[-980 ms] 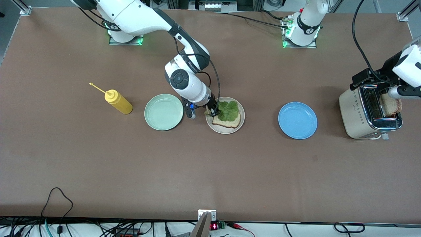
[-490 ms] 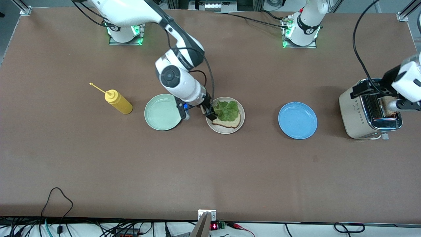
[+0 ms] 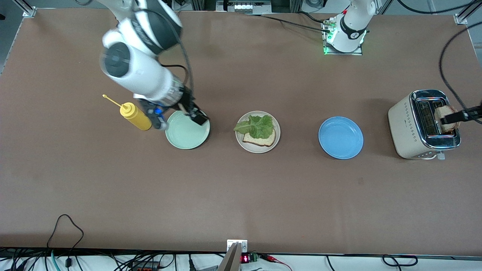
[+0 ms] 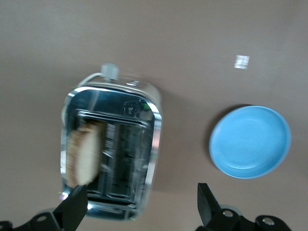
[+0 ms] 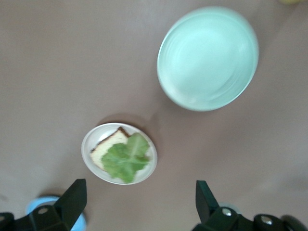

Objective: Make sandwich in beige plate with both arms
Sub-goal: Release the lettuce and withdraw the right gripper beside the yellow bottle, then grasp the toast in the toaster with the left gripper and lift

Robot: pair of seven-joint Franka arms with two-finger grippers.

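The beige plate (image 3: 260,149) sits mid-table with one bread slice (image 3: 260,140) on it and a green lettuce leaf (image 3: 258,126) on the bread. It also shows in the right wrist view (image 5: 89,144) with the lettuce (image 5: 125,161). My right gripper (image 3: 194,114) is open and empty, raised over the edge of the mint green plate (image 3: 187,133). A second toast slice (image 3: 444,113) stands in the toaster (image 3: 410,128). My left gripper (image 3: 461,116) is open above the toaster, one finger beside the toast (image 4: 84,154).
A yellow squeeze bottle (image 3: 135,116) lies beside the mint plate, toward the right arm's end. A blue plate (image 3: 340,137) lies between the beige plate and the toaster. The toaster (image 4: 110,144) stands near the table's edge at the left arm's end.
My right gripper let go of the lettuce, rose and moved from the beige plate to over the mint plate. My left arm moved down and outward; the toast stays at the toaster.
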